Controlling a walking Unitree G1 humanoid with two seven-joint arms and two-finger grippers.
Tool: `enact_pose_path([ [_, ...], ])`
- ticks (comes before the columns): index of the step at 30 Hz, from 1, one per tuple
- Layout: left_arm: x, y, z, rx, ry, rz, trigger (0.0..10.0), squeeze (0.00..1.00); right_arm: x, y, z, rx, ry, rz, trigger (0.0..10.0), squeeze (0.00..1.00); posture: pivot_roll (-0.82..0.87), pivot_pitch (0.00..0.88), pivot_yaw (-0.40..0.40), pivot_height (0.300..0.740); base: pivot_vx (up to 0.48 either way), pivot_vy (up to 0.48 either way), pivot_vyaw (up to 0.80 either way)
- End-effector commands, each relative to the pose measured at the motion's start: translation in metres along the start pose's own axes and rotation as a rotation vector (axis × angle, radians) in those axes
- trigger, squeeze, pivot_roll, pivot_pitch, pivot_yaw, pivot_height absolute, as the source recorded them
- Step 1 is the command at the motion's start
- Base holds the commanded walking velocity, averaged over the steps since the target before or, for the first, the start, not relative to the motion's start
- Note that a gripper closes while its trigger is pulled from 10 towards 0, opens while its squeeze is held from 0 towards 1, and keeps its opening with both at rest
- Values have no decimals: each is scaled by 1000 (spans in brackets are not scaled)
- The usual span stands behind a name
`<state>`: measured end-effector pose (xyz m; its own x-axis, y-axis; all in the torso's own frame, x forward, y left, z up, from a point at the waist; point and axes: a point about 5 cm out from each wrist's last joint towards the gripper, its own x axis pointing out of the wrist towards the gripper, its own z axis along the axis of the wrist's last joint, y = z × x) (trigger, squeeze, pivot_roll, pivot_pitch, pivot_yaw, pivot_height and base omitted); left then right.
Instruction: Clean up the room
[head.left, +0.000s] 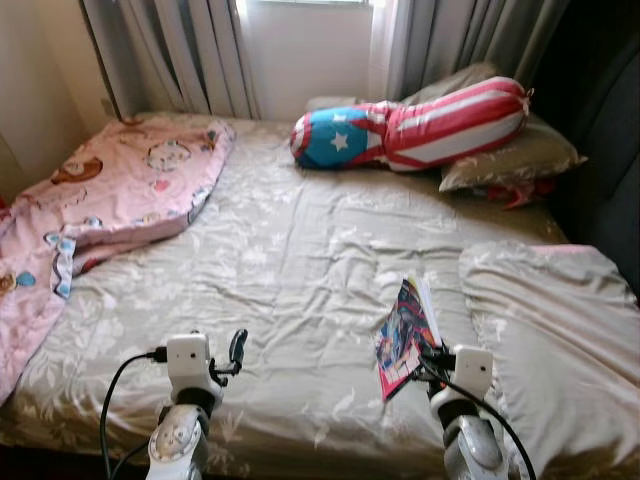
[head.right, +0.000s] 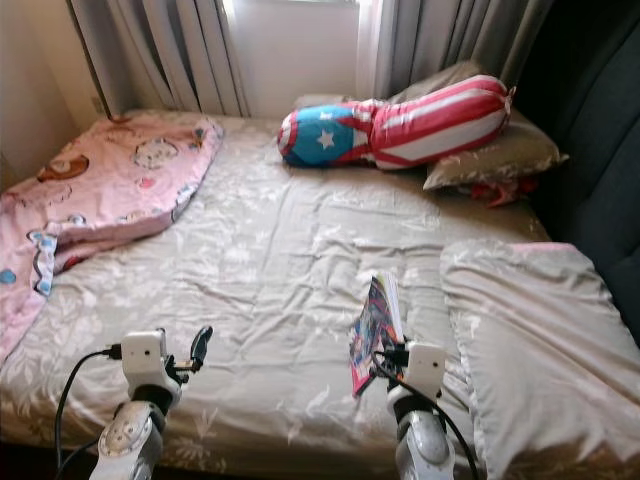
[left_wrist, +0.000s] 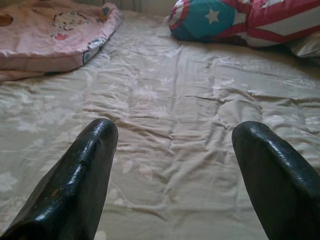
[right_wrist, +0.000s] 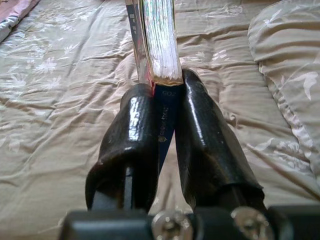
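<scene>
A colourful paperback book (head.left: 407, 335) stands on edge over the beige bedsheet (head.left: 290, 260), held near its lower corner by my right gripper (head.left: 425, 362). In the right wrist view the two black fingers (right_wrist: 135, 135) are shut on the book (right_wrist: 157, 45), its page block and cover rising between them. My left gripper (head.left: 234, 350) hovers high over the near left part of the bed, open, with nothing between its fingers (left_wrist: 85, 170).
A pink cartoon blanket (head.left: 110, 190) lies bunched at the bed's left side. A red, white and blue star bolster (head.left: 410, 125) and beige pillows (head.left: 510, 155) sit at the head. Another beige pillow (head.left: 560, 330) lies at the right, close to the book. Curtains (head.left: 200, 50) hang behind.
</scene>
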<state>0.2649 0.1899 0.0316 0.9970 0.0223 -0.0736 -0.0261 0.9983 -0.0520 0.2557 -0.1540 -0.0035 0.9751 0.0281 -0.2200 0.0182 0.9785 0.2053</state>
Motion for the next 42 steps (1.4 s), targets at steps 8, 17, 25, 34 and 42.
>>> enact_pose_path([
  [8, 1, -5, 1, 1, 8, -14, 10000, 0, 4, 4, 9, -13, -42, 27, 10000, 0, -19, 0, -30, 655, 0, 0, 0],
  [17, 2, -7, 2, 1, 6, -20, 10000, 0, 5, 4, 14, 10, -78, 26, 10000, 0, -15, 0, -30, 645, 0, 0, 0],
  [25, 2, -8, 3, -2, 12, -26, 10000, 0, 8, 8, 21, 20, -106, 51, 10000, 0, -14, 0, -29, 645, 0, 0, 0],
  [34, 2, -8, 3, -1, 14, -32, 10000, 0, 11, 15, 38, 24, -178, 110, 10000, 0, -15, 0, -26, 645, 145, 0, 0],
  [42, 2, -8, 3, 3, 16, -35, 10000, 0, 15, 23, 40, 48, -156, 185, 10000, 0, -11, 0, -28, 645, 316, 0, 0],
])
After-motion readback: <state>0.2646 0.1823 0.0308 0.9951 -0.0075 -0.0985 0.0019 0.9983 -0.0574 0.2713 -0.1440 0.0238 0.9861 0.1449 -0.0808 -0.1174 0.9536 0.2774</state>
